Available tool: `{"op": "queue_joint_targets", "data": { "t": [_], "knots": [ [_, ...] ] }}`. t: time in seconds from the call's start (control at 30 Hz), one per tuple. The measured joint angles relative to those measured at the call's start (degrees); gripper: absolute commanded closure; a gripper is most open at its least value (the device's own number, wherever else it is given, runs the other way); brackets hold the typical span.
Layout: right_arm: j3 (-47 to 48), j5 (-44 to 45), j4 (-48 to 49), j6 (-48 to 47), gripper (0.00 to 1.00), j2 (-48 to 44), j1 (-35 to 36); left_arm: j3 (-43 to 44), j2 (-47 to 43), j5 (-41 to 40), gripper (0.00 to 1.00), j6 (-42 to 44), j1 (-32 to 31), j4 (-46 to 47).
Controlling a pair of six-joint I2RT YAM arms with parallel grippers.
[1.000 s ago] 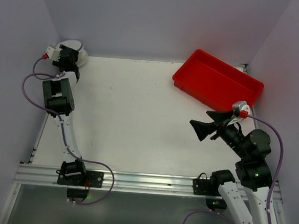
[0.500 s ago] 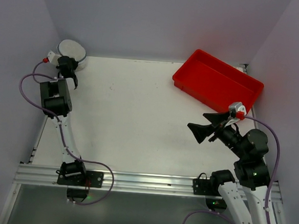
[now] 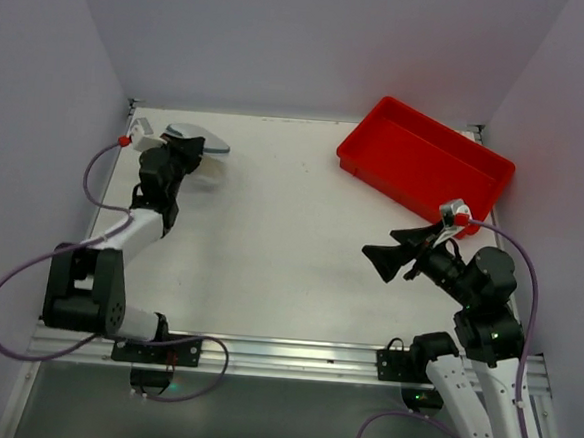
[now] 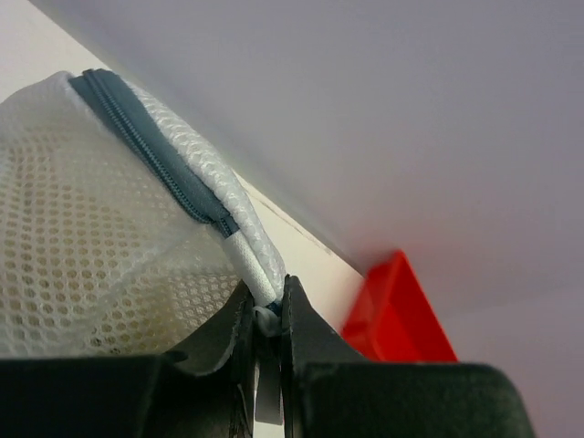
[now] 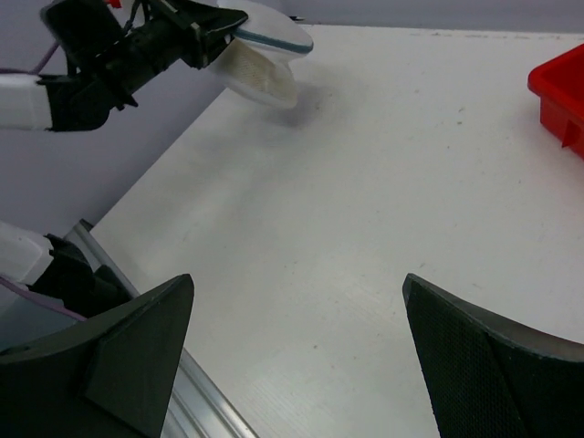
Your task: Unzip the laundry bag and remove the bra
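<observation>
The laundry bag [image 3: 206, 158], a round white mesh case with a grey-blue rim zipper [image 4: 146, 151], hangs tilted over the table's back left. My left gripper [image 3: 184, 149] is shut on the bag's rim at the white tab at the zipper's end [image 4: 255, 269]. The right wrist view shows the bag [image 5: 260, 68] lifted off the surface, casting a shadow. The mesh [image 4: 91, 228] looks pale beige inside; the bra is hidden. My right gripper [image 3: 385, 248] hovers wide open at the right, facing the bag from far off, with nothing between its fingers [image 5: 297, 287].
A red rectangular tray [image 3: 426, 160] stands empty at the back right, also seen as the red tray [image 4: 392, 310] in the left wrist view. Purple walls close the back and sides. An aluminium rail [image 3: 283, 354] runs along the near edge by the arm bases.
My left gripper has closed on the bag's rim and swung it out of the back-left corner toward the right and front, lifting it. The right arm barely shifted.
</observation>
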Motion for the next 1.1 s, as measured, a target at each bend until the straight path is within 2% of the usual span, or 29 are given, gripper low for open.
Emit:
{"op": "queue_joint_targets", "data": {
  "t": [0.2, 0.33, 0.43, 0.53, 0.7, 0.8, 0.9, 0.93, 1.0, 1.03, 1.1],
  "knots": [
    [-0.1, -1.6, 0.2, 3.8, 0.01, 2.0, 0.4, -18.2, -24.2, -3.0, 1.00, -5.3, -13.7, -1.7],
    [-2.2, -1.9, 2.9, 5.7, 0.01, 3.1, 1.5, -27.2, -31.3, -6.3, 1.00, -8.5, -22.1, -1.9],
    [-4.3, -1.7, 4.8, 6.7, 0.02, 5.0, 3.1, -30.4, -30.6, -7.0, 1.00, -10.8, -27.3, -2.3],
    [-6.5, -1.1, 6.4, 7.7, 0.02, 7.5, 4.9, -29.9, -27.9, -7.0, 1.00, -11.8, -30.6, -1.6],
    [-8.1, 1.4, 8.5, 8.9, 0.02, 10.2, 7.5, -22.5, -23.7, -6.1, 1.00, -11.4, -34.1, -1.6],
    [-8.4, 2.6, 9.7, 9.2, 0.02, 10.3, 8.5, -20.1, -24.1, -6.0, 0.95, -11.2, -36.6, 0.2],
    [-8.5, 3.9, 11.1, 9.4, 0.02, 10.8, 9.4, -22.3, -25.8, -6.3, 0.80, -12.3, -37.9, 2.1],
    [-8.5, 4.3, 11.7, 9.4, 0.02, 11.0, 9.7, -24.3, -26.6, -6.7, 0.68, -13.1, -38.0, 2.7],
    [-9.0, 5.0, 13.0, 9.5, 0.02, 11.9, 10.6, -29.5, -28.0, -7.1, 0.54, -14.7, -38.2, 3.7],
    [-9.3, 5.3, 13.5, 9.6, 0.02, 12.6, 11.1, -32.5, -28.7, -7.2, 0.30, -15.5, -38.2, 3.5],
    [-9.9, 5.9, 14.1, 9.6, 0.02, 13.8, 12.1, -38.1, -30.4, -7.2, 0.14, -17.0, -38.4, 2.8]
  ]
}}
